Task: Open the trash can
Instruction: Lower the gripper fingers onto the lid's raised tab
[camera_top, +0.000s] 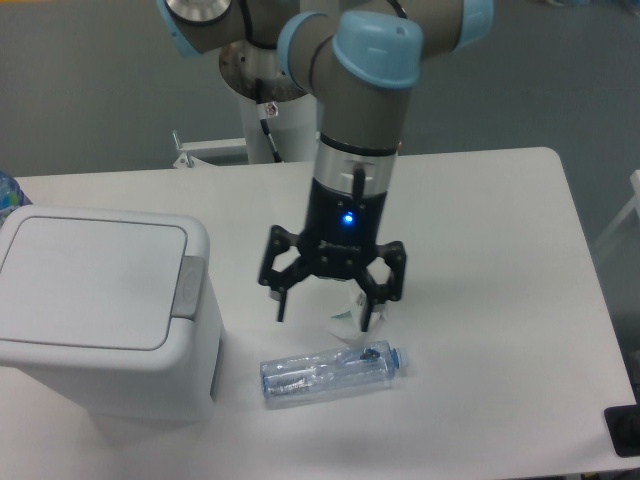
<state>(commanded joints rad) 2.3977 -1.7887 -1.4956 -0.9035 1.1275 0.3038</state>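
Note:
The trash can (100, 310) is a large boxy white bin at the left of the table. Its flat white lid (90, 280) lies shut. A grey push-latch tab (190, 287) sits at the lid's right edge. My gripper (325, 312) hangs open and empty over the middle of the table, to the right of the can and apart from it, with fingertips pointing down. It is well above the table surface.
A clear plastic bottle (330, 372) with a blue cap lies on its side just below the gripper. A small white object (345, 308) stands behind the gripper fingers. A dark object (625, 430) shows at the table's right front corner.

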